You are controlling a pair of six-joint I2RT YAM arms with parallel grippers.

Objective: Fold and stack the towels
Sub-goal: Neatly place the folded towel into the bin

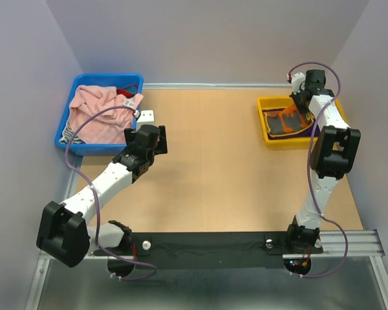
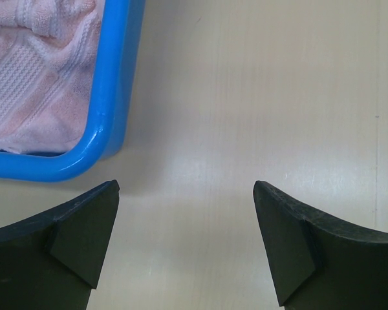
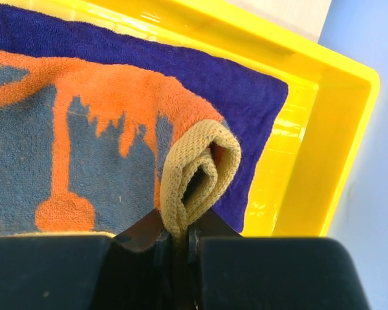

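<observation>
Two plastic bins are being shown at opposite sides of a pale wooden table [image 1: 213, 174]. At the left, a blue bin [image 1: 90, 150] with rounded corners is being filled by a crumpled pale pink towel [image 1: 100, 116]. In the left wrist view its terry surface is being seen as ribbed bands and woven squares. Just beside the bin's near right corner, the left gripper [image 2: 187, 239] is being held wide apart over bare tabletop. Nothing is being grasped between its dark, wedge-shaped fingers [image 2: 84, 232], and the bin's rim is lying clear of them.

At the right, a shallow yellow bin [image 3: 323, 129] is being occupied by a flat dark purple towel [image 3: 246, 90], and a fuzzy grey-and-orange towel [image 3: 103, 155] is being carried on top of it. The right gripper [image 3: 178, 236] is being clenched on a tan, looped edge rising from the grey-and-orange towel, and that edge is being bunched into a rounded fold above the tips. In the overhead view, much of both towels is being hidden by the right arm [image 1: 317, 187] bent over the bin. A purple cable [image 1: 313, 63] is being looped above it.
</observation>
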